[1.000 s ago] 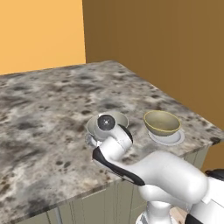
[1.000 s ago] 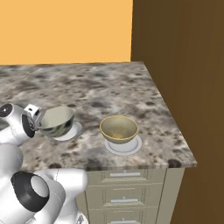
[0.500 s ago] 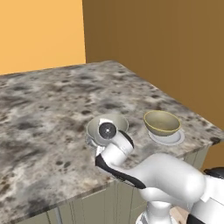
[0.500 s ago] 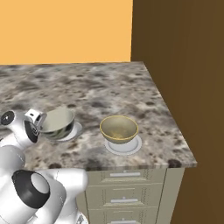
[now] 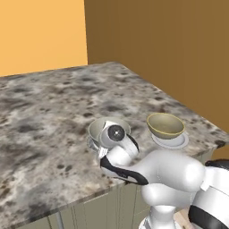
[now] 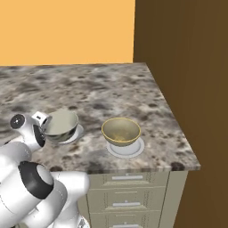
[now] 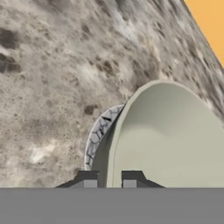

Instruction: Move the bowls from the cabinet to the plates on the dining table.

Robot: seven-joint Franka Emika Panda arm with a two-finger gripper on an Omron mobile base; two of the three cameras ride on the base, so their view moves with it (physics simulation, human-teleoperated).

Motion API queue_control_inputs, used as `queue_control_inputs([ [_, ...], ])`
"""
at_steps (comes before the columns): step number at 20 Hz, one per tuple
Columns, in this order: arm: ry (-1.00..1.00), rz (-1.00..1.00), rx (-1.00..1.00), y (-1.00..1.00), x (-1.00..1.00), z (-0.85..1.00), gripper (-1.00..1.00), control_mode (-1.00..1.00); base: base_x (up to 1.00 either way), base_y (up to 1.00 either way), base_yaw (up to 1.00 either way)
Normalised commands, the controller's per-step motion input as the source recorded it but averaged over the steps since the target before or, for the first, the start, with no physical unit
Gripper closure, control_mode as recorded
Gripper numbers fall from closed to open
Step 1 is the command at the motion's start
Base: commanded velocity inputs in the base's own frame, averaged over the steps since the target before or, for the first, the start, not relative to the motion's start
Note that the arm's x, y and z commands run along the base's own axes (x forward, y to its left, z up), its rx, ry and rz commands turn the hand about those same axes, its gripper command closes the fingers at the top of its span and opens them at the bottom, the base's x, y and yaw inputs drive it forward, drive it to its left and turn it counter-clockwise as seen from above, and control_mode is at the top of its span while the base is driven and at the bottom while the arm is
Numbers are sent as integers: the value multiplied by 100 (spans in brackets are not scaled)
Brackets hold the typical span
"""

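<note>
**Mia:** Where are the two bowls?

**Ben:** Both are on the dining table [image 6: 89,89], near its front edge. The olive-tan bowl [image 6: 121,131] sits straight up on a plate [image 6: 126,148]. You can see it from the other side too [image 5: 166,125], on its plate [image 5: 172,141].

**Mia:** And the grey marbled bowl?

**Ben:** The grey marbled bowl [image 6: 61,126] is just left of the olive-tan one. It is over the second plate [image 6: 78,133]. It leans a bit toward the arm. I cannot tell if its bottom is touching that plate.

**Mia:** What is the gripper doing?

**Ben:** The gripper [image 7: 110,179] is pinching the rim of the grey marbled bowl [image 7: 170,140]. One finger tip is on the outside of the wall and one is on the inside. The two tips are very close together, with just the thin rim between them.

**Mia:** What is under the table?

**Ben:** Pale drawers [image 6: 129,196] with short handles. Behind the table there is an orange wall [image 6: 67,31], and a brown wall [image 6: 187,67] on the right.
</note>
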Motion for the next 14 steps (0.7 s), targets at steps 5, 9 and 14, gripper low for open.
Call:
queue_control_inputs([
  [5, 0, 0, 13, 6, 2, -10, -100, -100, 0, 0, 0],
  [9, -2, 1, 6, 3, 0, -5, -100, -100, 0, 0, 0],
  [14, -3, 0, 0, -5, 0, -8, -100, -100, 0, 0, 0],
])
